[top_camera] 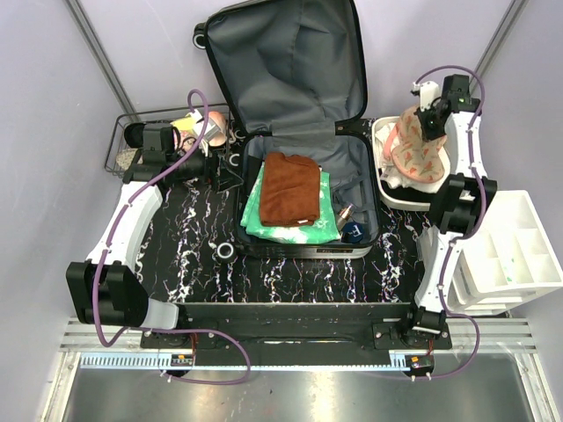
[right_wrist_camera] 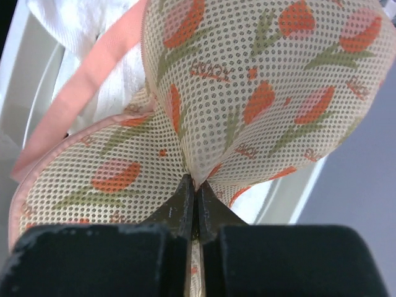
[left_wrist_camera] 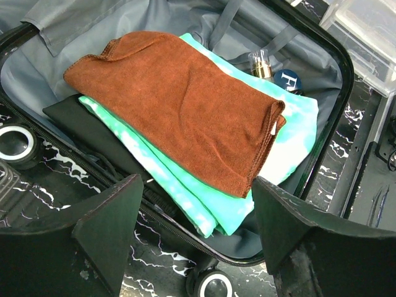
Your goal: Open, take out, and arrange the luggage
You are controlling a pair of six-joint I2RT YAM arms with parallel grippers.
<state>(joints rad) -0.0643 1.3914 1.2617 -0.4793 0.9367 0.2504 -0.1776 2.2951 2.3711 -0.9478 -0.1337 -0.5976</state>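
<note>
The luggage [top_camera: 290, 79] lies open at the table's middle, its grey-lined lid standing up at the back. Its base [left_wrist_camera: 337, 74] holds a folded brown towel [top_camera: 288, 189] on a green-and-white cloth [top_camera: 321, 230], over something black. A small bottle [top_camera: 344, 214] and a blue-capped item [top_camera: 354, 231] lie at the right. The towel [left_wrist_camera: 179, 102] and the cloth [left_wrist_camera: 210, 204] lie in the middle of the left wrist view. My left gripper [top_camera: 227, 171] is open and empty at the case's left edge [left_wrist_camera: 198, 238]. My right gripper [top_camera: 431, 119] is shut on a floral mesh pouch [right_wrist_camera: 247, 80], holding it above a white bin [top_camera: 387, 192].
A black wire basket [top_camera: 132, 163] with several items stands at the back left. A white divided organiser [top_camera: 515, 251] stands at the right edge. A small wheel of the case shows against the black marbled table at the case's front left corner. White cloth [right_wrist_camera: 80, 37] lies in the bin under the pouch.
</note>
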